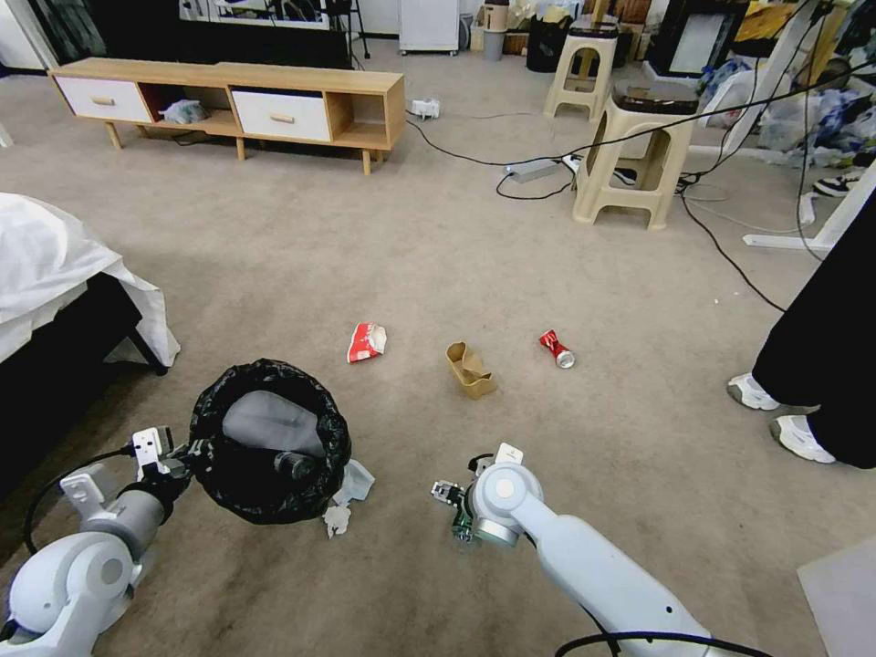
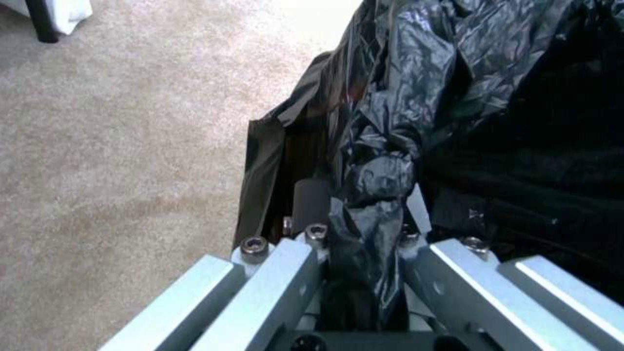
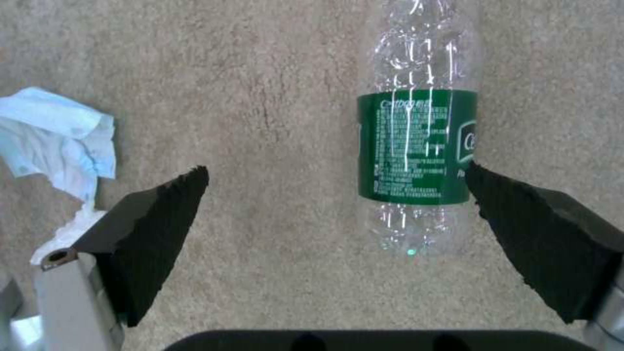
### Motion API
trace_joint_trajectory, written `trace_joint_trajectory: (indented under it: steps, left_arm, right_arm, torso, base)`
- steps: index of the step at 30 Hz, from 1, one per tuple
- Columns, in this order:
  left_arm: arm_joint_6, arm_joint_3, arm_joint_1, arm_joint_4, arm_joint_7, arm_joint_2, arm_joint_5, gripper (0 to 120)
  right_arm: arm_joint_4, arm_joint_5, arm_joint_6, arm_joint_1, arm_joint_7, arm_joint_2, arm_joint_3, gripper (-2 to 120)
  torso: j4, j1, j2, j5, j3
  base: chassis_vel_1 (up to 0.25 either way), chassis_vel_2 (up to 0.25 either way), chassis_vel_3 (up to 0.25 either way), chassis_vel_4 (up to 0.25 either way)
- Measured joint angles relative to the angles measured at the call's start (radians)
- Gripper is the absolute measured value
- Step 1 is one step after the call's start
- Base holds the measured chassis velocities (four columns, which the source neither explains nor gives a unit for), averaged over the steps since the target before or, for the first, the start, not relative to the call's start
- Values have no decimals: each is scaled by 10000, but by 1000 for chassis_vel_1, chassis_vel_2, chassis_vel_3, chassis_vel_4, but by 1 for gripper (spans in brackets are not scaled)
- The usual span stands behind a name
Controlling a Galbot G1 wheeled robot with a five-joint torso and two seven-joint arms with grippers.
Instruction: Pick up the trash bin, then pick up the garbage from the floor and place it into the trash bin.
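Bin stage done, by the look of it: my left gripper (image 1: 187,452) is clamped on the bag-wrapped rim of the trash bin (image 1: 270,438), pinching it at the bin's 9 o'clock edge. In the left wrist view a twist of black liner (image 2: 380,180) is caught between the fingers. I cannot tell whether the bin is off the carpet (image 1: 438,255) or resting on it.

Inside the bin: grey wall shows on the far side, and one dark bottle-like shape (image 1: 294,465) lies near the 4 o'clock rim. I cannot identify it for sure.

Collection is well short of finished. Still on the floor:
- light-blue face mask and a white tissue (image 1: 347,497) just beside the bin at its 4 o'clock
- red-white snack wrapper (image 1: 367,341), off the bin's 1 o'clock
- crumpled brown paper box (image 1: 469,370), mid-floor
- crushed red can (image 1: 556,349), at the box's 2 o'clock
- green-labelled bottle (image 3: 416,146), lying on the carpet

My right gripper (image 1: 453,511) is low over that bottle, fingers spread wide. The bottle lies between them, up against one pad (image 3: 533,234) and well apart from the other. Not yet gripped.

Judgement: six items at least left to bin, the bottle being the one in hand.
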Motion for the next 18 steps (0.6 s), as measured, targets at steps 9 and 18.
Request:
trace_joint_trajectory:
  steps: [9,18]
  left_arm:
    - [0,148,-66,133,5,2,40,1]
    - [-10,269,-104,202,-5,-13,122,1]
  right_arm:
    - [-583,34,-238,98,-114,-74,360,100]
    - [-657,-18,-298,131,-294,-278,519,100]
  torso:
    - [-1,0,0,0,0]
    - [-1,0,0,1,0]
  base:
    - [0,0,0,0]
    - [0,0,0,0]
